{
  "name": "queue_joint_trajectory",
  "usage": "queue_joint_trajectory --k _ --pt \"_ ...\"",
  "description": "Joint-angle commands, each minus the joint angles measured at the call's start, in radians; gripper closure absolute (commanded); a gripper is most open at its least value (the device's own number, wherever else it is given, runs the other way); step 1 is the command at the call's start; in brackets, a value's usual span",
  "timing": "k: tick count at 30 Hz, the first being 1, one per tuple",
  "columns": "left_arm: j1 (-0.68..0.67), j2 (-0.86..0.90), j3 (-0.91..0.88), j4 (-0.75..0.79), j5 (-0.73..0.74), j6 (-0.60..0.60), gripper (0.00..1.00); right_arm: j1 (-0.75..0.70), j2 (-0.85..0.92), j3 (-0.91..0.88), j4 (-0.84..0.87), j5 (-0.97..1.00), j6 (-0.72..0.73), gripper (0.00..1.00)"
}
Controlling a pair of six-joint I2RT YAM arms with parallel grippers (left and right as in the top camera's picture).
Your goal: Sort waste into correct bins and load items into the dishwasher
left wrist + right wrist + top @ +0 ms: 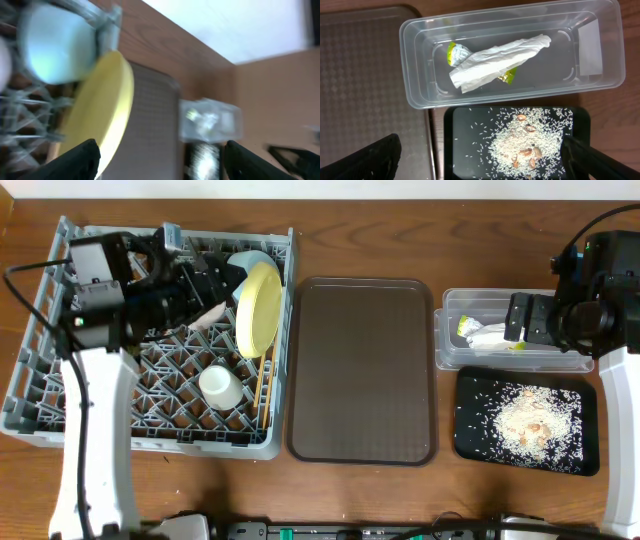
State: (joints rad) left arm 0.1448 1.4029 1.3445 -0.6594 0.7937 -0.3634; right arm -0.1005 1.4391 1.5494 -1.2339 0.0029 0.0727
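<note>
The grey dish rack (40,340) holds the yellow-green plate (257,308) standing on edge, the light blue bowl (248,262) behind it, the white cup (219,386) and thin wooden chopsticks (262,385). The white bowl is partly hidden. My left gripper (222,280) is open and empty over the rack beside the plate (100,110) and blue bowl (57,47). My right gripper (482,160) is open and empty above the clear tub. The clear tub (415,95) holds the white napkin (495,60) and the wrapper (456,50).
The dark brown serving tray (360,370) lies bare between the rack and the bins. The clear tub (450,350) sits behind the black tray (470,440) at the right. The right arm (590,310) hangs over the tub's far end. The left wrist view is blurred.
</note>
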Motion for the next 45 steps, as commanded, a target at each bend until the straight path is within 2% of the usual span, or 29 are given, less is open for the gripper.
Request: queue_joint_trajectory --k 1,4,5,16,20,23,27,29,33,35,36,41,45 --pt "-0.058 -0.065 0.030 -0.007 -0.436 -0.009 0.17 -0.010 0.001 0.002 0.000 0.000 0.013 0.01" --pt "-0.091 -0.091 0.030 -0.008 -0.589 -0.009 0.17 -0.010 0.001 0.002 0.000 0.000 0.013 0.01" --pt "-0.097 -0.094 0.030 -0.012 -0.611 -0.009 0.08 -0.010 0.001 0.002 0.000 0.000 0.013 0.01" --pt "-0.098 -0.090 0.028 -0.013 -0.615 -0.009 0.07 -0.010 -0.005 0.002 0.000 0.000 0.013 0.01" --pt "-0.098 -0.090 0.028 -0.013 -0.615 -0.009 0.06 0.006 -0.117 0.002 0.000 0.000 0.013 0.01" --pt "-0.098 -0.090 0.028 -0.013 -0.615 -0.009 0.06 0.035 -0.266 0.002 0.000 0.000 0.012 0.01" --pt "-0.098 -0.090 0.028 -0.013 -0.615 -0.009 0.06 0.070 -0.479 -0.003 0.051 0.053 -0.084 0.01" --pt "-0.098 -0.090 0.028 -0.013 -0.615 -0.009 0.05 0.087 -0.586 -0.023 0.124 0.052 -0.122 0.01" --pt "-0.098 -0.090 0.028 -0.013 -0.615 -0.009 0.05 0.102 -0.853 -0.197 0.433 -0.002 -0.233 0.01" --pt "-0.098 -0.090 0.028 -0.013 -0.615 -0.009 0.05 0.101 -0.983 -0.352 0.621 -0.068 -0.305 0.01" --pt "-0.098 -0.090 0.028 -0.013 -0.615 -0.009 0.05 0.101 -1.094 -0.521 0.780 -0.105 -0.325 0.01" --pt "-0.098 -0.090 0.028 -0.013 -0.615 -0.009 0.05 0.101 -1.251 -0.846 1.046 -0.146 -0.317 0.01" --pt "-0.098 -0.090 0.028 -0.013 -0.615 -0.009 0.05 0.101 -1.325 -1.076 1.245 -0.154 -0.248 0.01"
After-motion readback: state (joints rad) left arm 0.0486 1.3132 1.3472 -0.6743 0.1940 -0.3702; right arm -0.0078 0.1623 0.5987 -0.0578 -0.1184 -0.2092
